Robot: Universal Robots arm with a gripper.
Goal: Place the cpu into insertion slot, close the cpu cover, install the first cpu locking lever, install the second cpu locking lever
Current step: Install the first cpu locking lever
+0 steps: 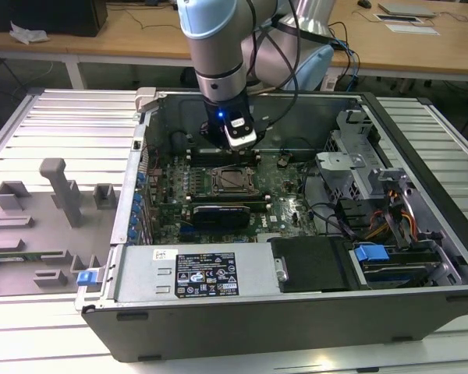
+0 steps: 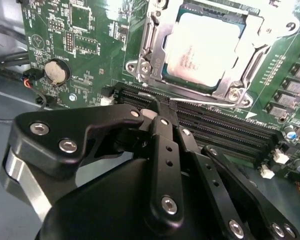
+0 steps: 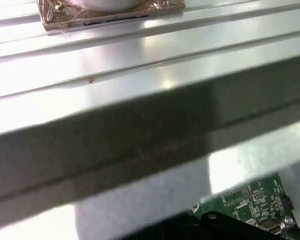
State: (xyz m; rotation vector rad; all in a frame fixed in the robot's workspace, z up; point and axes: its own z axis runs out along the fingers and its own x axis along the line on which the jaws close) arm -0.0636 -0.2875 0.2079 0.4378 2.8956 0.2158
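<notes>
In the exterior view the arm reaches down into an open computer case [image 1: 421, 234], and the gripper [image 1: 235, 148] hangs over the green board [image 1: 288, 199]. The socket [image 1: 218, 181] lies just beside the gripper, on the side toward the labelled power box [image 1: 203, 273]. From here I cannot tell how the fingers stand. Grey holders [image 1: 54, 195] sit on the ribbed table [image 1: 47, 117], well away from the gripper at the exterior view's left.

In the second wrist view the black fingers [image 2: 165, 145] look drawn together at their tips, with nothing between them. The gripper [image 2: 161, 107] points at the long black memory slots [image 2: 215, 127], which run straight across just past the fingertips. Beyond those slots, farther out from the tips, the chip [image 2: 202, 47] lies flat in its socket with its pale metal top showing. The cover plate [image 2: 225, 90] is down around the chip, its silver frame lying on the chip's edges, and the chip shows through the window. A round coin battery [image 2: 56, 71] sits on the board, well off to one side of the fingers.

In the first wrist view pale ribbed metal [image 3: 140, 50] runs across with a dark band [image 3: 140, 140] over it. A corner of the green board [image 3: 250, 205] shows beside a black part of the gripper.
</notes>
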